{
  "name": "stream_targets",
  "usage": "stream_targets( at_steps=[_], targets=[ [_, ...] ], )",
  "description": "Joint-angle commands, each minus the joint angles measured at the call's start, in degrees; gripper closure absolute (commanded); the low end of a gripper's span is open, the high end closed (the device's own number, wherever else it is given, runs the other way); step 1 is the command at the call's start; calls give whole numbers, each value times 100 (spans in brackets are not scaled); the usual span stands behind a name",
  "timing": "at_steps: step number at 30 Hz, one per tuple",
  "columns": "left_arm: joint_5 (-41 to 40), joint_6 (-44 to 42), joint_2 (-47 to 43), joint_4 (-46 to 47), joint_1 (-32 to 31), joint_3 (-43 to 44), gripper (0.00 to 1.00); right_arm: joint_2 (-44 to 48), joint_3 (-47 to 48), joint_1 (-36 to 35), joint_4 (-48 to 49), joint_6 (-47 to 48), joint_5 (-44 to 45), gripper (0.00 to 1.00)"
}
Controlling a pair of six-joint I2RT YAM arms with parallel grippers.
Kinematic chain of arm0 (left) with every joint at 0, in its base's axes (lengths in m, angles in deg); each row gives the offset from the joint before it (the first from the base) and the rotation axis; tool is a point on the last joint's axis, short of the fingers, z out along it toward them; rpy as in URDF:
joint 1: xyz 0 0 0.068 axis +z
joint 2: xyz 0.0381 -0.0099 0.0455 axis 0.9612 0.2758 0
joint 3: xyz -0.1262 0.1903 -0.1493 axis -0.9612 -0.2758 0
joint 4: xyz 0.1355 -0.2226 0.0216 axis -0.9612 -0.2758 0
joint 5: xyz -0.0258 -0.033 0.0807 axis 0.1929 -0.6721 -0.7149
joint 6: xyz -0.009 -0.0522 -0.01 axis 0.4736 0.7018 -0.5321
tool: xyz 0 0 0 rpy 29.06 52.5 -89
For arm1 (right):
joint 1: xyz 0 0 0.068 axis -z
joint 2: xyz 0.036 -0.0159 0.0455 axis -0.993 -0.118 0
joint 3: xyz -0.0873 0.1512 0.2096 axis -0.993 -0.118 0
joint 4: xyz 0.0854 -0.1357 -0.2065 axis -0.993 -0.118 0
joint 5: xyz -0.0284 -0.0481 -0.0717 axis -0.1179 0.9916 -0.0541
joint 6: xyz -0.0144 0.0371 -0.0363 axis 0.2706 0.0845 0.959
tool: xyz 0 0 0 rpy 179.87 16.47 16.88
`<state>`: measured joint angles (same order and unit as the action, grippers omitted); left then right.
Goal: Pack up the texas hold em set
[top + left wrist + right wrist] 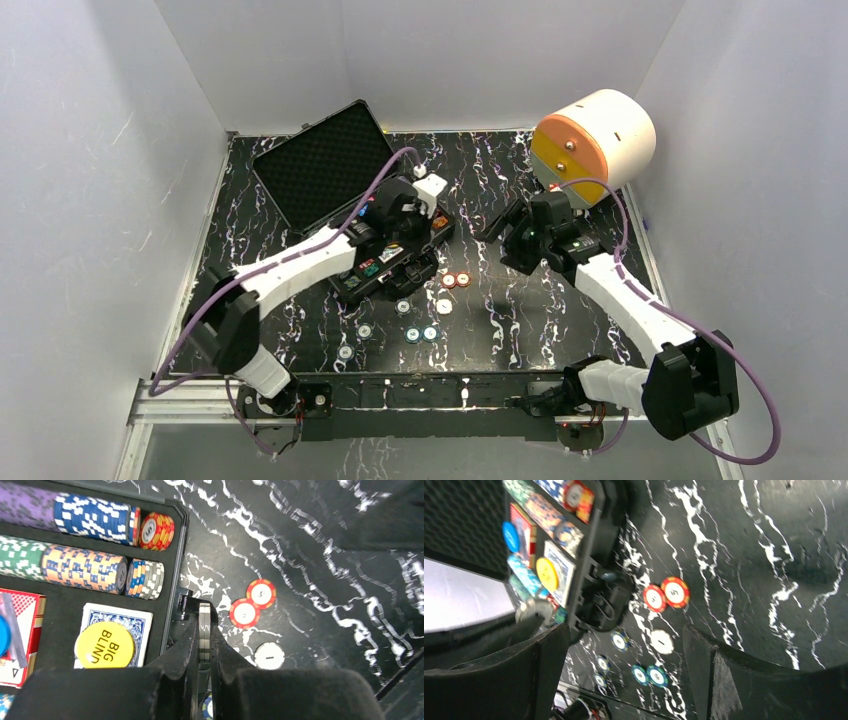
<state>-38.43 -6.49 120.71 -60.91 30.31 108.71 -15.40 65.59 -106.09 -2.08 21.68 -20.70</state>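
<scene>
Texas hold em set: packing partway done, by my reading.

Left gripper (204, 625): jaws clamped on a thin stack of grey chips (204, 611), held on edge. It is just outside the right rim of the case (180, 540), above the table (310, 555), and not yet over a slot.

Right gripper (624, 675): jaws wide apart, nothing between them. It hangs over the table above the loose chips and touches none.

Inside the case, left wrist view:
- Chip rows lie on their sides in the channels: blue row (92, 515), orange row (82, 567), green row (20, 557), purple row (25, 505).
- The blue and orange channels end in a few mixed chips. How much room is left I cannot tell.
- Red card deck (20, 615) and blue card deck (120, 617) sit in their pockets.
- Yellow button (106, 645) rests on the blue deck. Blue button (510, 536) is at the red deck's edge.

On the table, just beside the case:
- Two red chips (455, 280), touching each other.
- One white chip (443, 306).
- Two teal chips (420, 334).
- A few more pale ones nearer the arm bases.

Lid (325, 165): open, leaning back behind the tray.

Judgement: most chips, both decks and both buttons are stowed. To do: seat the held stack, gather the loose chips, shut the lid.
</scene>
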Motion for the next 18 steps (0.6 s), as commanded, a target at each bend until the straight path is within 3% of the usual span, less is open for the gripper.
stream_targets(
  at_steps=[1, 12, 18],
  targets=[
    [-26, -493, 596, -521, -9, 660, 100, 343, -372, 28, -150, 232, -225, 10],
    [-536, -787, 1531, -611, -9, 1378, 100, 496, -696, 20, -158, 99, -468, 12],
    [-415, -1006, 1888, -940, -9, 1710, 100, 529, -671, 20, -255, 71, -415, 13]
  ],
)
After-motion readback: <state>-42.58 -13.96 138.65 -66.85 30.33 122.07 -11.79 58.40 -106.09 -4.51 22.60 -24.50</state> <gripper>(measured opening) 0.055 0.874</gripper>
